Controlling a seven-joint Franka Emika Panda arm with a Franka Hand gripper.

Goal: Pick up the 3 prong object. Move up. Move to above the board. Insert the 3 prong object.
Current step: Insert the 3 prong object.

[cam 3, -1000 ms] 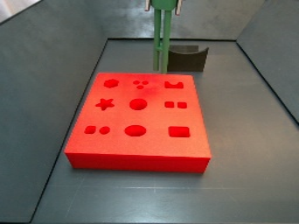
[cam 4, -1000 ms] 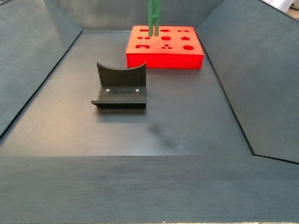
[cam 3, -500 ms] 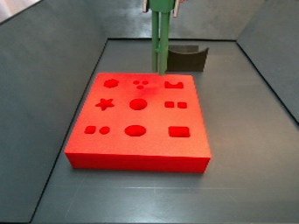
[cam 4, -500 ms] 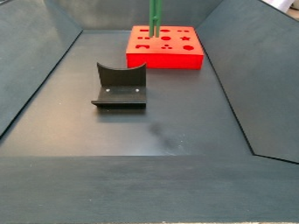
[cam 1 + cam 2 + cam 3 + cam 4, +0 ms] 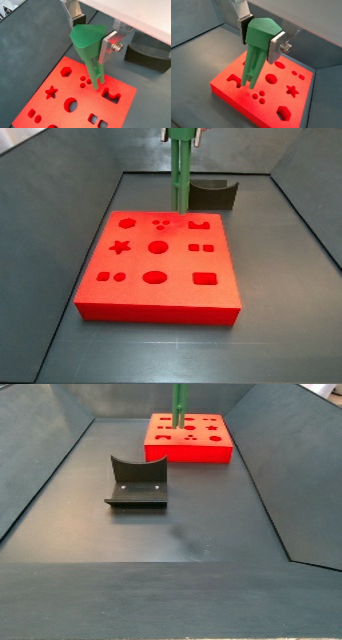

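- The gripper (image 5: 91,31) hangs above the far part of the board (image 5: 134,300); its silver fingers (image 5: 278,46) are clamped on the wide top of the 3 prong object (image 5: 256,57), which hangs upright.
- In both wrist views the prongs point down at the board's face, close to the three-dot hole group (image 5: 87,81), with the tips at or just above it; whether they have entered cannot be told.
- In a side view the green post (image 5: 181,178) stands at the 12 o'clock edge of the board, its lower end near the three dots (image 5: 162,224).
- The dark grey holder (image 5: 136,482) stands empty, well apart from the board and towards 7 o'clock of it in that side view; in another side view it (image 5: 213,195) lies behind the board at about 1 o'clock.
- Judged done: pick-up, lift and carry to above the board, since the piece is off the floor, held over the red block.
- Judged left: the insertion itself, meaning lining the three prongs up with the three dots, pressing down, and then letting go.
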